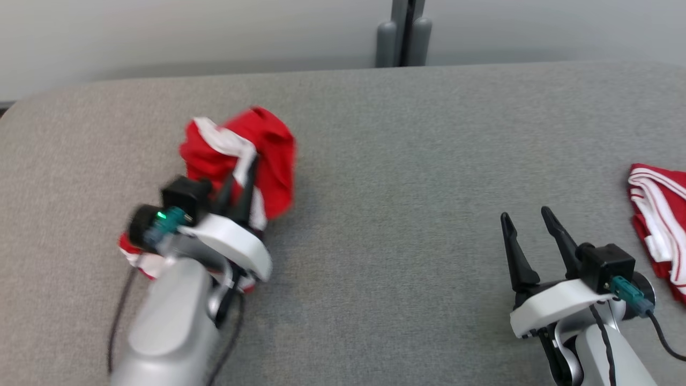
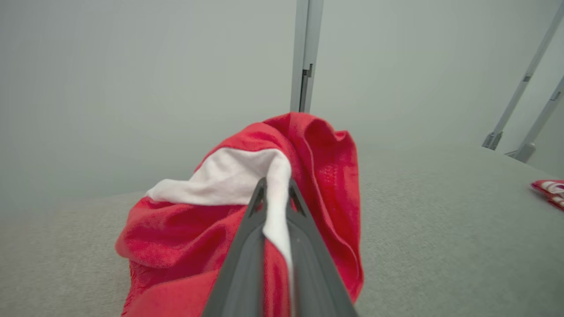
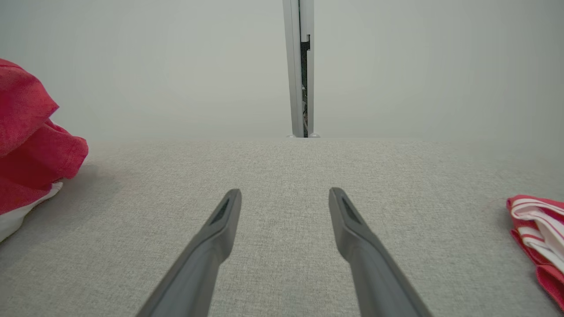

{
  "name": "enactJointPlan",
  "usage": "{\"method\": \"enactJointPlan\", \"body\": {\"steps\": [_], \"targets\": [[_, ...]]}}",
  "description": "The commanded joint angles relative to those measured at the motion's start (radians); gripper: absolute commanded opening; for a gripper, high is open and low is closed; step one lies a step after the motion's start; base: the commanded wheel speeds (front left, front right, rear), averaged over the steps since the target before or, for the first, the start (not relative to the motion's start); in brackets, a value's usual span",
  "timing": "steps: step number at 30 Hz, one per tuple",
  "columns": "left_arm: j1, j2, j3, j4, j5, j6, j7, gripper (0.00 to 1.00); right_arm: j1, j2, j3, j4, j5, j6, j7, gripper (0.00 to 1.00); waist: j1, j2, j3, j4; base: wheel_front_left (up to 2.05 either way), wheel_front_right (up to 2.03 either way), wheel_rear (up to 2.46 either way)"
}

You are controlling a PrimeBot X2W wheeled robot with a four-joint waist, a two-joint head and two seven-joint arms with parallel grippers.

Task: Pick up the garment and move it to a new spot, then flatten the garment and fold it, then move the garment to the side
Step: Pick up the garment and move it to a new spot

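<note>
The garment [image 1: 270, 161] is red cloth with a broad white band, bunched up on the left part of the grey tabletop [image 1: 407, 214]. Its upper part stands in a crumpled peak, pinched by the left hand [image 1: 244, 177], while a lower red and white part trails down to the tabletop beneath the arm. In the left wrist view the white band runs straight between the two closed fingers, and red folds drape loosely on both sides of them. In the right wrist view its red bulk hangs at the left edge, with a white hem low by the tabletop.
</note>
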Motion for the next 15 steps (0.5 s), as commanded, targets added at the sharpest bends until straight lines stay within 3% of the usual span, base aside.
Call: {"method": "enactJointPlan", "body": {"steps": [1, 4, 9, 11, 15], "targets": [[0.024, 0.0, -0.063, -0.017, -0.047, -0.005, 0.0, 0.0, 0.018, -0.003, -0.007, 0.007, 0.005, 0.0, 0.0, 1.0, 0.0, 0.0, -0.039, -0.035, 0.0, 0.0, 0.0], [0.073, 0.002, -0.222, -0.049, -0.149, 0.008, 0.0, 0.0, 0.039, -0.002, -0.008, 0.012, 0.013, 0.0, 0.0, 1.0, 0.0, 0.0, -0.06, -0.054, 0.0, 0.0, 0.0], [0.109, 0.003, -0.419, -0.095, -0.242, 0.079, 0.0, 0.04, 0.056, -0.002, 0.007, 0.013, 0.03, 0.0, 0.0, 1.0, 0.0, 0.0, -0.075, -0.082, 0.0, 0.0, 0.0], [0.119, 0.002, -0.457, -0.103, -0.264, 0.11, 0.0, 1.0, 0.059, -0.002, 0.01, 0.013, 0.032, 0.0, 0.0, 1.0, 0.0, 0.0, -0.078, -0.088, 0.0, 0.0, 0.0], [0.13, 0.003, -0.48, -0.092, -0.275, 0.151, 0.0, 1.0, 0.064, -0.002, 0.014, 0.011, 0.04, 0.0, 0.0, 1.0, 0.0, 0.0, -0.089, -0.094, 0.0, 0.0, 0.0]]}}
